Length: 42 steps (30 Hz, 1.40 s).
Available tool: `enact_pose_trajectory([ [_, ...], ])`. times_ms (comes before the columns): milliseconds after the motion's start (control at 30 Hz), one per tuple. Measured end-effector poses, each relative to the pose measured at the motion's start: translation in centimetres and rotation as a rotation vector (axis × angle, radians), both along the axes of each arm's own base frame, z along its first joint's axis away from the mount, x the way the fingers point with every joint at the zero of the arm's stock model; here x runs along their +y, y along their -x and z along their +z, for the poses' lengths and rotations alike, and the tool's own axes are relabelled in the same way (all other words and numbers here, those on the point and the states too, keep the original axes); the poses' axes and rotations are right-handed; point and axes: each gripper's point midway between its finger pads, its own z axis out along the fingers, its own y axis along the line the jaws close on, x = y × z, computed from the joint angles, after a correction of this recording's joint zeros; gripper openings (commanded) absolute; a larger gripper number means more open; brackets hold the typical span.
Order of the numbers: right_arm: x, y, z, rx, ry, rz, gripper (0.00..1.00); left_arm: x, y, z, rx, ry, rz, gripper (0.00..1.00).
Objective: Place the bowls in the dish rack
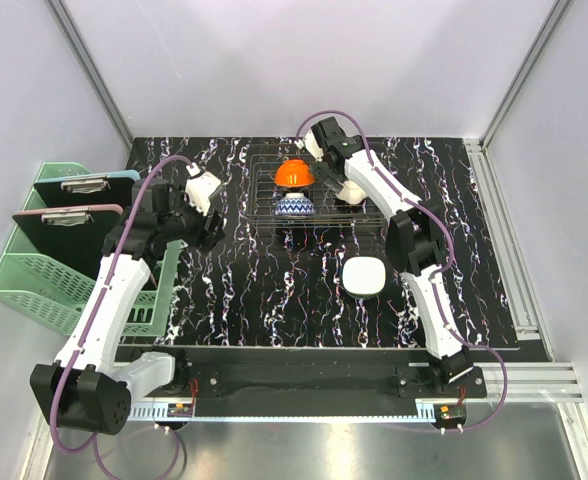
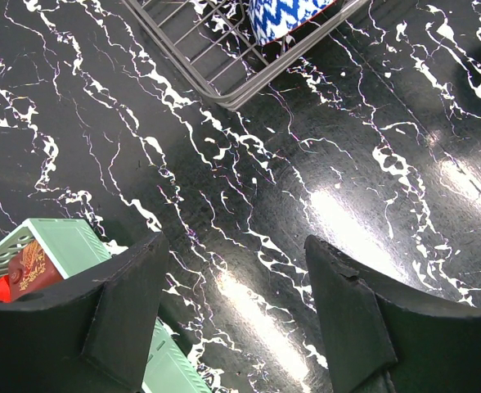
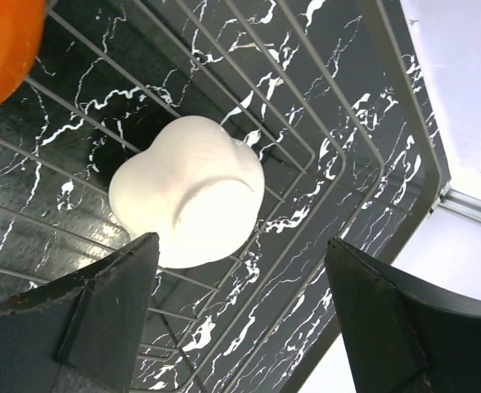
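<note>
The dark wire dish rack [image 1: 369, 215] stands at the back middle of the table. In it are an orange bowl [image 1: 295, 173], a blue-and-white bowl [image 1: 296, 207] and an upside-down white bowl [image 3: 187, 201], which my right arm partly hides in the top view. Another white bowl [image 1: 366, 276] sits on the table in front of the rack. My right gripper [image 3: 240, 240] is open and empty just above the white bowl in the rack. My left gripper [image 2: 234, 240] is open and empty over the bare table, left of the rack's corner [image 2: 224, 78].
A mint-green slatted basket [image 1: 44, 270] with two clipboards stands at the left edge. Its corner [image 2: 60, 237] shows beside my left finger, with a red item inside. The table is black marble-patterned, with walls close on three sides.
</note>
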Motion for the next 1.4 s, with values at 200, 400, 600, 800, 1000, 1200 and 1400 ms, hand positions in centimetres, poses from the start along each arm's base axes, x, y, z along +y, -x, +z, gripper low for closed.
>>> enact_pose_trajectory([
  [200,-0.5,-0.3,0.0,-0.011,0.011,-0.013,0.89,0.1,0.0,0.0,0.0,0.0,0.001,0.71],
  [400,-1.4,-0.8,-1.1,-0.001,0.021,-0.032,0.88,0.0,0.0,0.0,0.0,0.002,0.001,0.71],
  [600,-2.4,-1.4,-1.6,-0.009,0.038,-0.057,0.88,0.1,0.0,0.0,0.0,0.002,0.001,0.71],
  [800,-3.8,-2.2,-1.4,-0.039,0.073,-0.086,0.88,0.0,0.0,0.0,0.001,0.002,0.0,0.7],
  [1000,-5.0,-3.3,-0.6,-0.087,0.088,-0.11,0.88,-0.1,0.1,0.0,0.001,0.008,-0.008,0.7],
  [1200,-5.0,-3.9,-0.3,-0.113,0.072,-0.118,0.89,-1.1,0.8,0.0,0.009,0.029,-0.082,0.8],
  [1400,-3.7,-1.6,0.2,-0.053,-0.077,-0.104,0.98,-2.7,2.4,-0.1,0.031,0.066,-0.198,0.99],
])
